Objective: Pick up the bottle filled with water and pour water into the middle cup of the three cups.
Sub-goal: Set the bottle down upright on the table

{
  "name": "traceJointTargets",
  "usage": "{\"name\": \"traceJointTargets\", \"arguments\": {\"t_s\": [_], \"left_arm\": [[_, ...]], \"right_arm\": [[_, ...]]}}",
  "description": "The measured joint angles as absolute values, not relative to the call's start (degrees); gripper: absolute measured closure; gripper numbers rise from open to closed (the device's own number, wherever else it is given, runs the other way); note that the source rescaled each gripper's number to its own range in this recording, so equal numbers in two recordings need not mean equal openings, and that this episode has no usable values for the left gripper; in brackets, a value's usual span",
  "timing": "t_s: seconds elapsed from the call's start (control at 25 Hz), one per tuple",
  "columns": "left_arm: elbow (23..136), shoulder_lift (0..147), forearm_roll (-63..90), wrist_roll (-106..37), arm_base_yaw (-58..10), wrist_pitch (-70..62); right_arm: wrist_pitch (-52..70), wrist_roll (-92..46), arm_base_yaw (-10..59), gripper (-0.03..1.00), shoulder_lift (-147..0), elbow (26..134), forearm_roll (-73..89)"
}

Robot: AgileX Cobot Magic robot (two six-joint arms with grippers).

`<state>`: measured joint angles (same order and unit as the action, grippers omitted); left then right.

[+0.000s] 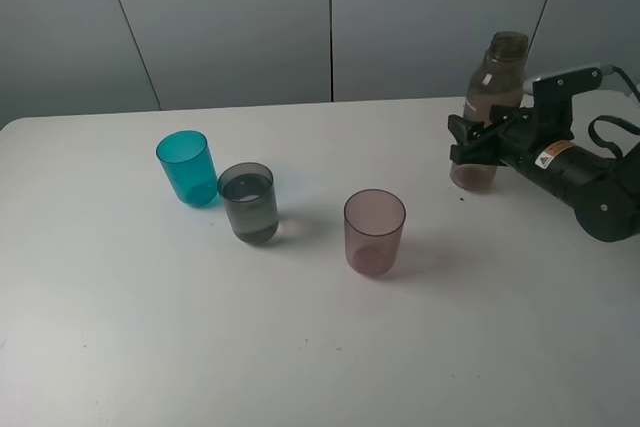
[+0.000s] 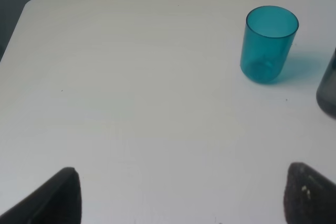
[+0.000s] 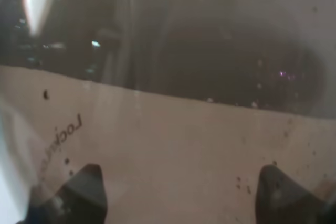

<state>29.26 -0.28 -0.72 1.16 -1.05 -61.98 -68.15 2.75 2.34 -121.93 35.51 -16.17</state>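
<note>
right gripper (image 1: 478, 143) clamped tight around the waist of the bottle (image 1: 496, 82) at the right edge of the high view, kept upright with its base on the table (image 1: 300, 347), probably so nothing spills. middle cup (image 1: 249, 202) left of centre, between the teal cup (image 1: 187, 167) and the pinkish cup (image 1: 374, 232), mouths up for pouring. left gripper (image 2: 178, 192) wide open, empty, parked clear of the row.

Lab-like test bench — bare white table (image 1: 200, 327), grey panel wall (image 1: 230, 17)
</note>
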Motion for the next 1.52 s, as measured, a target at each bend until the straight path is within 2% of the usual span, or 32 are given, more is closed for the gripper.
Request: {"name": "traceJointTargets", "arguments": {"t_s": [0.56,0.6,0.64,0.72,0.76,0.8,0.84,1.08,1.52], "left_arm": [[29.3,-0.3,-0.7,1.3,-1.1,-62.0],[29.3,-0.3,-0.7,1.3,-1.1,-62.0],[29.3,-0.3,-0.7,1.3,-1.1,-62.0],[29.3,-0.3,-0.7,1.3,-1.1,-62.0],[29.3,-0.3,-0.7,1.3,-1.1,-62.0],[29.3,-0.3,-0.7,1.3,-1.1,-62.0],[29.3,-0.3,-0.7,1.3,-1.1,-62.0],[29.3,-0.3,-0.7,1.2,-1.1,-62.0],[29.3,-0.3,-0.7,1.2,-1.1,-62.0]], "right_arm": [[-68.5,2.7,2.3,0.96,-122.4,35.5,-15.9],[-68.5,2.7,2.3,0.89,-122.4,35.5,-15.9],[-68.6,2.7,2.3,0.72,-122.4,35.5,-16.1],[-68.7,2.7,2.3,0.31,-122.4,35.5,-16.8],[-68.7,2.7,2.3,0.16,-122.4,35.5,-16.9],[-68.7,2.7,2.3,0.05,-122.4,35.5,-17.2],[-68.7,2.7,2.3,0.01,-122.4,35.4,-17.2],[-68.8,1.9,2.3,-0.03,-120.6,30.6,-15.7],[-69.1,1.3,2.3,-0.03,-106.6,15.3,-9.4]]}}
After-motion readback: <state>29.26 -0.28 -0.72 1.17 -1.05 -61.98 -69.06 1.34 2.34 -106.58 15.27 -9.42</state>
